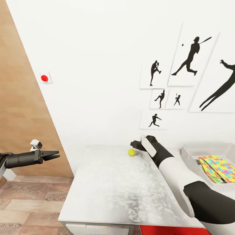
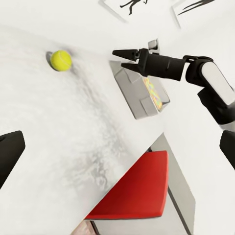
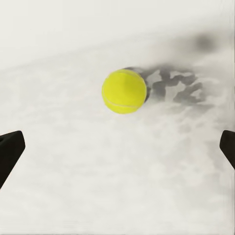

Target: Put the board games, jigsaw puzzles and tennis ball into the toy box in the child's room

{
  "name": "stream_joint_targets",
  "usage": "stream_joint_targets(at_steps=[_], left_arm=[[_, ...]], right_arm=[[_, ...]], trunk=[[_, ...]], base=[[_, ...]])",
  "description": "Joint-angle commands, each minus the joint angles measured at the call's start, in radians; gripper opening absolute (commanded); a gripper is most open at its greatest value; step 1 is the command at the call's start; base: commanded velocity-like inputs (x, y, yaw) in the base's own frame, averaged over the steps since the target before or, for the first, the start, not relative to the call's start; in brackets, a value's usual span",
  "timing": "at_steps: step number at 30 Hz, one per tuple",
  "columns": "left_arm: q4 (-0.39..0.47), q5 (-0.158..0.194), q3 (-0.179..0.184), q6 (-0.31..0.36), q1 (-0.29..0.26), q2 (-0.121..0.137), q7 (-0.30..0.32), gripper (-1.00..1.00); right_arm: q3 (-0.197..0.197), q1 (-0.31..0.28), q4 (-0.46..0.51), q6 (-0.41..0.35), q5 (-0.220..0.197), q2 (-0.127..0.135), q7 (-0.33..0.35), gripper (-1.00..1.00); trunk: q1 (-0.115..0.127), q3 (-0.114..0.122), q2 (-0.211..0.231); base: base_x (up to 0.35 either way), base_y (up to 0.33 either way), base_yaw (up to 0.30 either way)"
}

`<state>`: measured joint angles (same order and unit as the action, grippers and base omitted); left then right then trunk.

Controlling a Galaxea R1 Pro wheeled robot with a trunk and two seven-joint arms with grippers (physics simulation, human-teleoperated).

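In the head view, the left end effector [image 1: 55, 154] hangs off the left side of the desk [image 1: 107, 192] over the wood floor [image 1: 29, 202], its dark fingers spread wide apart with nothing between them. On the wall above it sits a round red button [image 1: 44, 78]. Further right, the tennis ball [image 1: 131, 152] rests on the desk's white top near the back edge, just beside the right end effector [image 1: 134, 144], whose jaw state cannot be told from here. The right wrist view settles it: the fingertips sit far apart at the frame edges, released, with the ball [image 3: 124, 91] on the desk ahead. At the far right, the toy box [image 1: 192, 151] holds jigsaw puzzles [image 1: 218, 166]. The left wrist view adds a red seat [image 2: 134, 188] below the desk's edge.
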<state>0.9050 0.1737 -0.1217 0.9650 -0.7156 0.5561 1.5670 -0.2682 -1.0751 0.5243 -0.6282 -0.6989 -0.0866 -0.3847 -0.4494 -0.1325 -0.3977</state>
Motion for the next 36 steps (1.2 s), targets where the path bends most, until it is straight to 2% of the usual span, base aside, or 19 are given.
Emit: stream_joint_targets(at_steps=[1, 12, 19, 29, 36], left_arm=[[0.0, 0.0, 0.001, 0.011, -0.001, 0.0, 0.004, 1.0], [0.0, 0.0, 0.001, 0.011, -0.001, -0.002, 0.004, 1.0], [0.0, -0.001, 0.001, 0.011, -0.001, -0.002, 0.004, 1.0], [0.0, 0.0, 0.001, 0.011, -0.001, -0.002, 0.004, 1.0], [0.0, -0.001, 0.001, 0.011, -0.001, -0.001, 0.004, 1.0]], right_arm=[[-0.005, 0.001, 0.002, -0.002, -0.011, 0.001, -0.01, 1.0], [-0.003, 0.009, 0.002, -0.004, -0.012, 0.005, -0.009, 1.0], [-0.003, 0.01, 0.003, -0.001, -0.012, 0.021, -0.008, 1.0], [-0.002, 0.009, 0.005, -0.005, -0.01, 0.024, -0.012, 1.0], [-0.002, -0.016, 0.005, -0.02, -0.003, 0.023, -0.02, 1.0]], trunk=[[-0.001, -0.003, -0.002], [-0.001, -0.012, -0.002], [-0.001, -0.015, -0.002], [-0.001, -0.027, -0.002], [-0.001, -0.039, -0.002]], base=[[0.0, 0.0, 0.002], [0.0, 0.0, 0.036], [0.0, 0.0, 0.042], [0.0, 0.0, 0.004], [0.0, 0.0, 0.0]])
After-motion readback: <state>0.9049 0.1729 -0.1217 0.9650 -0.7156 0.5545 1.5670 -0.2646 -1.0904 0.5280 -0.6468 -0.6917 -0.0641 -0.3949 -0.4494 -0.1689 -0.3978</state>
